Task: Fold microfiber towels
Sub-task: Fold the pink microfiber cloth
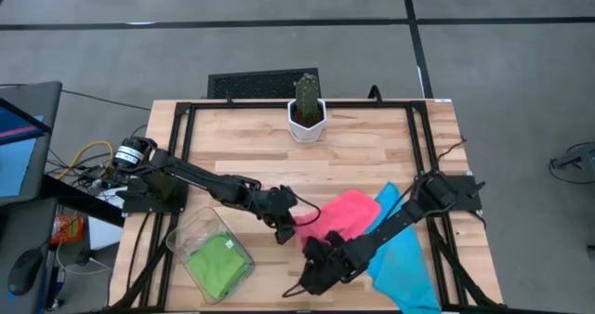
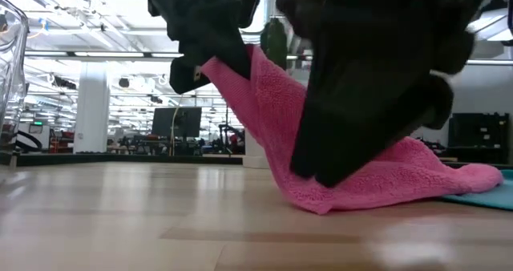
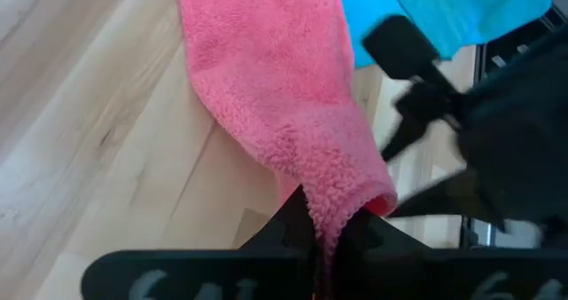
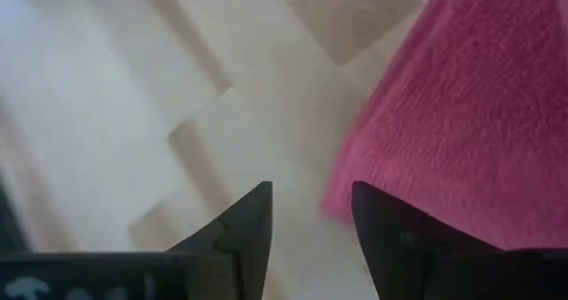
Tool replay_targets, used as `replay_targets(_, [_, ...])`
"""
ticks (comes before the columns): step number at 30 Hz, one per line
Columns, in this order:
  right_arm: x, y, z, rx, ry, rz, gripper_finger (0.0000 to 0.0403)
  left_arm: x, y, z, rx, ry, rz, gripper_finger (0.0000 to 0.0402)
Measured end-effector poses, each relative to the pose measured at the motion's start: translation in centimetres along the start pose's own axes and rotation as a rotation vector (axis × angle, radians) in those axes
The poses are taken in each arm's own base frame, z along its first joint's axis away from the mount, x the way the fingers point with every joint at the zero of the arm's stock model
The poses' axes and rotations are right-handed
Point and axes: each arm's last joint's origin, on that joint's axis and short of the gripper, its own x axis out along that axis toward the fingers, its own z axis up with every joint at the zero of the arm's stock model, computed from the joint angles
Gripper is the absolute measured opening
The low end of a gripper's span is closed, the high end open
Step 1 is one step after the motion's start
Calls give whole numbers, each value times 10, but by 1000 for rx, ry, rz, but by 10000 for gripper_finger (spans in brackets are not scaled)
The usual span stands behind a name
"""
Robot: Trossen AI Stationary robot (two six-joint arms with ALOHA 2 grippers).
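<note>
A hot pink microfiber towel (image 1: 346, 212) lies crumpled at the table's near middle, and one end of it is raised off the wood. My left gripper (image 1: 296, 219) is shut on that raised end. A sky blue towel (image 1: 406, 254) lies spread to the pink one's right, partly under it. My right gripper (image 4: 311, 202) is open and slants down just above the table at the pink towel's near edge (image 4: 355, 171), one finger beside that edge. A light green towel (image 1: 218, 258) lies inside the clear bin. My left gripper pinches the pink towel's left end (image 3: 333, 225) between its two fingers, coming from the table's left and slanting down. That end is lifted (image 2: 240, 78); the cloth slopes down from it, and the remainder (image 2: 401, 183) lies on the table. My right gripper's one finger (image 4: 390, 229) stands at the towel's near edge; whether it touches, I cannot tell.
The clear plastic bin (image 1: 191, 232) stands at the near left. A potted cactus (image 1: 307, 110) is at the far edge's middle. Black frame rails (image 1: 186, 128) run along the table's sides. Bare wood (image 1: 242, 156) lies between the cactus and the towels.
</note>
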Motion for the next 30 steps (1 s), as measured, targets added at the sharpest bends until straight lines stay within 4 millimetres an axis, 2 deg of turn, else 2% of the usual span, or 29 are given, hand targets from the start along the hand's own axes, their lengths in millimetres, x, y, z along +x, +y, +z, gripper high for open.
replay_targets(6, [15,-9,7,62,51,-101,184,0,1,-2,21,28,-8,0])
replay_targets(9, [20,-12,7,70,98,-116,169,0,1,-2,30,39,-4,0])
replay_targets(12, [23,-15,6,72,143,-124,118,0,2,-3,39,53,-2,0])
replay_targets(15, [19,-13,5,82,164,-109,40,0,4,-6,38,76,16,0])
replay_targets(16, [12,-10,6,77,160,-87,21,0,5,-7,38,88,25,0])
replay_targets(19, [-7,-4,8,60,187,-41,16,-1,7,-10,40,142,29,0])
replay_targets(22, [-56,5,26,61,118,80,8,-9,6,-12,39,197,8,0])
replay_targets(25, [-100,2,42,90,12,139,9,-31,4,-11,38,212,-1,0])
replay_targets(30, [-165,-20,60,92,-194,113,5,-87,0,-5,43,137,-8,0])
